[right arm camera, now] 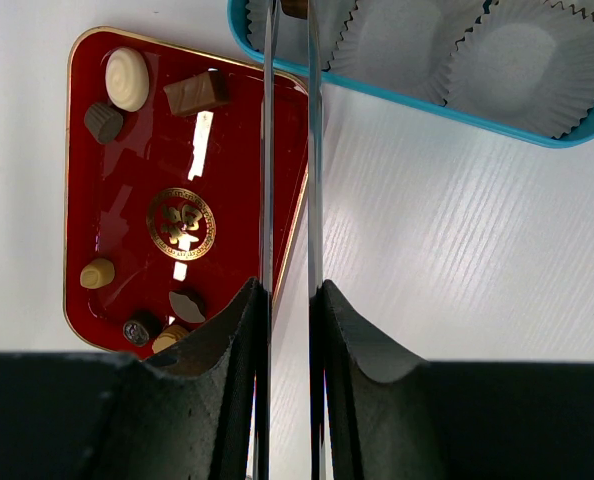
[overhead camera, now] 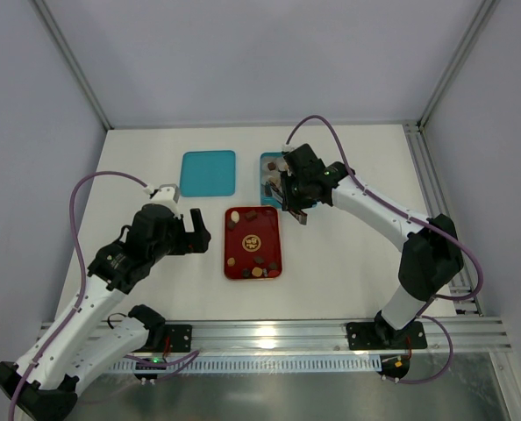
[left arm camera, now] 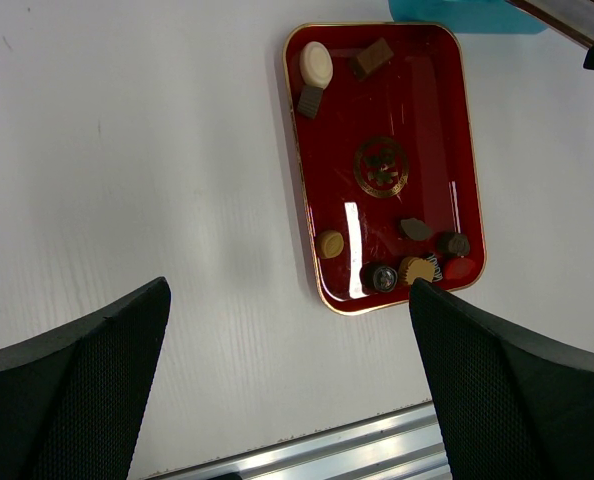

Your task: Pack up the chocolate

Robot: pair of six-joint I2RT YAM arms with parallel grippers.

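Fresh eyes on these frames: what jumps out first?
The glossy red tray mid-table, with chocolates scattered at both ends. Next, the right gripper pinching long metal tongs that reach to the teal box of white paper cups beyond the tray. The left gripper hangs open left of the tray.

On the tabletop [overhead camera: 348, 254], chocolate pieces [overhead camera: 234, 216] in a tray [overhead camera: 265, 232] at centre, a flat lid [overhead camera: 209, 173] behind it leftward, and behind-right a box [right arm camera: 397, 97] with paper cups [right arm camera: 512, 55] inside.
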